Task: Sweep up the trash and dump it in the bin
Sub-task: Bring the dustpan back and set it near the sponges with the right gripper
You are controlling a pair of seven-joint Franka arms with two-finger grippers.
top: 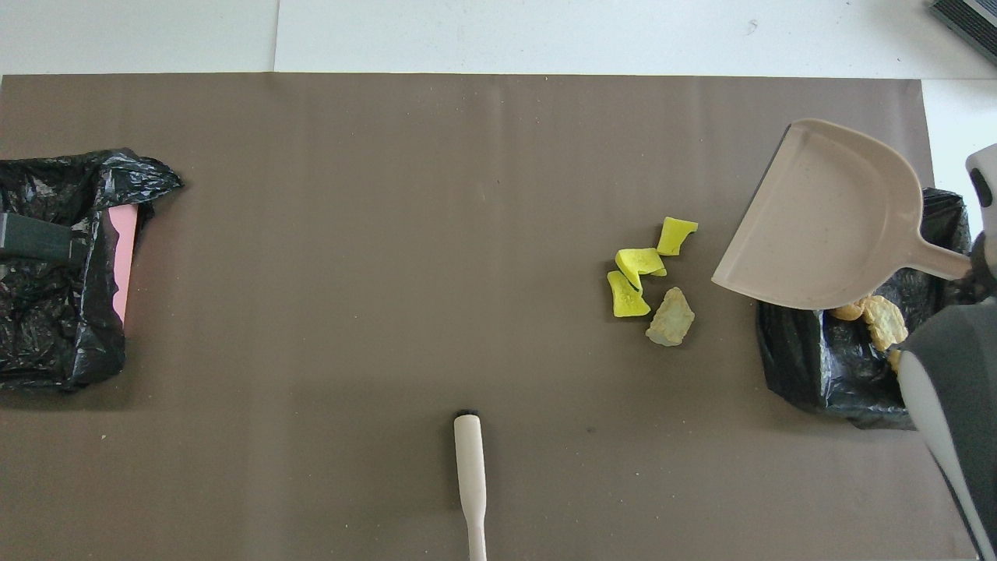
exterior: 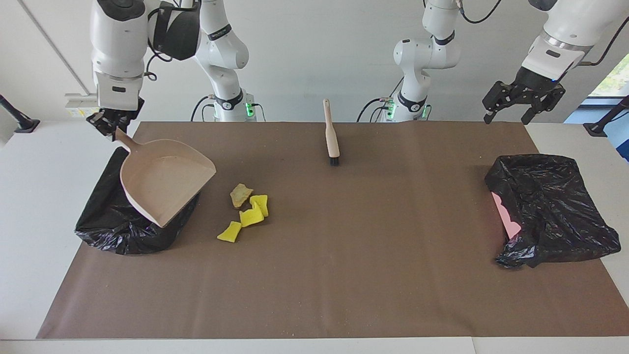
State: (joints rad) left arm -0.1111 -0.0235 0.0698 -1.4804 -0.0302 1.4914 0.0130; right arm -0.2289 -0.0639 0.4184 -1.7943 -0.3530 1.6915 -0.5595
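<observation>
A brown mat (exterior: 344, 275) covers a white table. At nine o'clock the right gripper (exterior: 112, 124) clamps the handle of a pale dustpan (exterior: 164, 184), tilted over a black-lined bin (exterior: 113, 223). Yellow and brown trash (exterior: 245, 209) lies just beside the bin. A brush (exterior: 331, 132) lies at twelve o'clock. At two o'clock the left gripper (exterior: 508, 118) hangs with fingers spread above a second black bag (exterior: 550, 206).

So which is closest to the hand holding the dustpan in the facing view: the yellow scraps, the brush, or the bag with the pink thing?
From the right hand, shut on the dustpan handle:
1. Yellow scraps, beside the dustpan.
2. Brush, mid-table, near the robots.
3. Bag with the pink thing, at the left arm's end.
</observation>
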